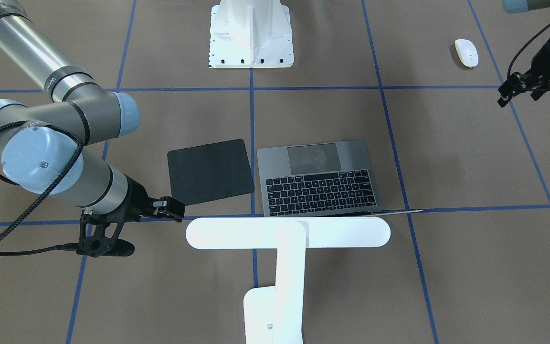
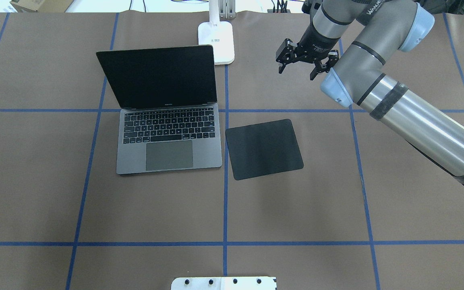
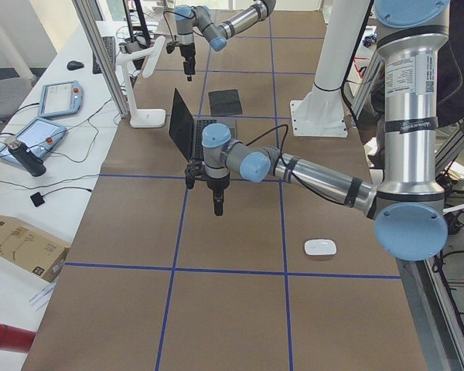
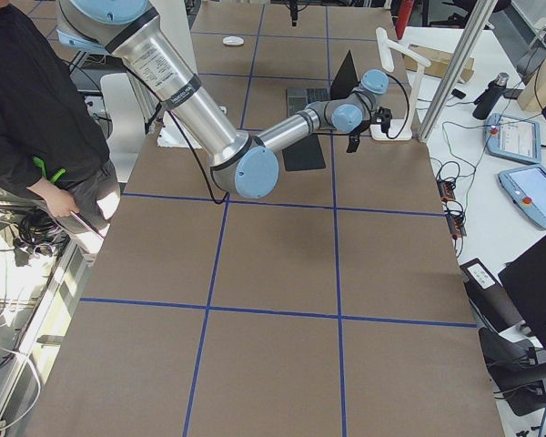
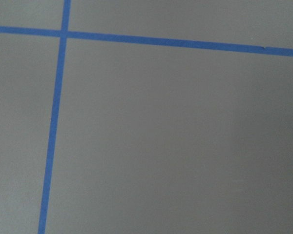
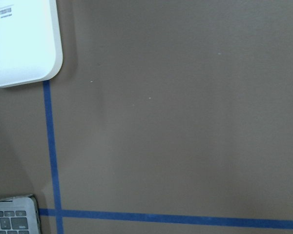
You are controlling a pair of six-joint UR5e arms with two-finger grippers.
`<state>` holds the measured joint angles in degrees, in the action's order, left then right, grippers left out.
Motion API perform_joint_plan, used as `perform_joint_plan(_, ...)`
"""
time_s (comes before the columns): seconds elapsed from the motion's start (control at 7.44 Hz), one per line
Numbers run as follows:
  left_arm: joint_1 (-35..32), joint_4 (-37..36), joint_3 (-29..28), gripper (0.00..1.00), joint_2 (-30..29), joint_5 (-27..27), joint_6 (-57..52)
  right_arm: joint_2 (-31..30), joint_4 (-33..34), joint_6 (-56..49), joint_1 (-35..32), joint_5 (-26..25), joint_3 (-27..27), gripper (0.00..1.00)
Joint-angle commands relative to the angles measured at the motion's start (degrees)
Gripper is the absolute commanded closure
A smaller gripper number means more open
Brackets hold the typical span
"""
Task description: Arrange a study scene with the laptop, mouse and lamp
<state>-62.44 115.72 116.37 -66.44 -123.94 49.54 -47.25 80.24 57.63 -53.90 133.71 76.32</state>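
beside metal laptop, matte rectangular pad

The laptop has a matt grey metal shell, black plastic keys and a glossy dark screen. The mouse is glossy white plastic. The lamp looks like smooth white plastic. The pad is matt black. The tabletop wears matt brown paper crossed by smooth blue tape.

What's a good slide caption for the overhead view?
Open laptop beside a black pad, lamp base behind, right pincer hovering open nearby.
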Motion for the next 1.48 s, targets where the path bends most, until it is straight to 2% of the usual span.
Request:
perform_joint_plan(0.0, 2.4, 17.5, 0.6, 0.0, 15.7, 0.0, 5.3, -3.8, 6.2, -0.4, -0.8, 0.0, 7.4, 0.01)
perform_joint_plan(0.27, 10.7, 24.8, 0.5, 0.0, 20.7, 1.6, 14.6, -6.4, 6.6, -0.3, -0.9, -0.6, 10.9, 0.01)
perform_joint_plan(0.54, 19.5, 30.9, -0.5, 0.0, 24.2, 5.5, 20.6, -7.2, 6.6, -0.2, -0.8, -1.2, 11.7, 0.01)
perform_joint_plan(0.94, 30.8, 33.0, -1.8, 0.0, 24.2, 9.7, 25.0, -7.4, 6.6, -0.2, -0.5, -2.1, 12.5, 0.01)
perform_joint_plan(1.21, 39.2, 41.4, -7.4, 0.0, 24.2, 14.0, 29.8, -7.3, 6.6, -0.1, 0.6, -5.0, 12.6, 0.01)
perform_joint_plan(1.34, 44.8, 43.2, -7.5, 0.0, 23.8, 16.5, 35.7, -7.4, 6.6, 0.0, 0.7, -5.0, 12.9, 0.01)
